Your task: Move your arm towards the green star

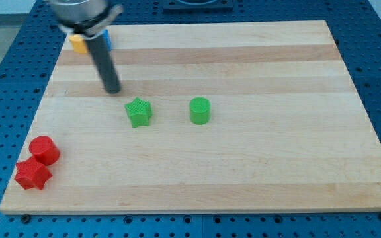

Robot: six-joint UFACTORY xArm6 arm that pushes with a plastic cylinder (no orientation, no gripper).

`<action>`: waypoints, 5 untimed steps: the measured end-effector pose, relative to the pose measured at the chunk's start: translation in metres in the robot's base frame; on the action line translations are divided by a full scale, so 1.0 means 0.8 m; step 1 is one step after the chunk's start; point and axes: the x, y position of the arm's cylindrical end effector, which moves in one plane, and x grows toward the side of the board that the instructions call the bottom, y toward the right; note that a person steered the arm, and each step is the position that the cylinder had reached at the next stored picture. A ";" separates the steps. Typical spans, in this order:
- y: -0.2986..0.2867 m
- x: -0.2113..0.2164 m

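Green star (pixel 138 112) lies left of centre on the wooden tabletop (pixel 256 158), with a green cylinder (pixel 200 110) to its right. My tip (pixel 113 90), a plain rod tool with nothing to open and holding nothing, is moving fast near the star's upper left, apart from it. Red cylinder (pixel 44 150) and red star (pixel 32 174) sit lower left.

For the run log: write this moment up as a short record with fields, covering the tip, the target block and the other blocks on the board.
tip: my tip is moving fast at board level, up and to the view's left of the green star, not touching it
target: green star
beside target: green cylinder, to the view's right
lower left corner: red cylinder, red star
top left: yellow block, blue block, partly hidden by the arm
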 end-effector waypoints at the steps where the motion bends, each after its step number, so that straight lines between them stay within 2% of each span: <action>1: 0.051 0.000; 3: 0.083 0.039; 5: 0.083 0.113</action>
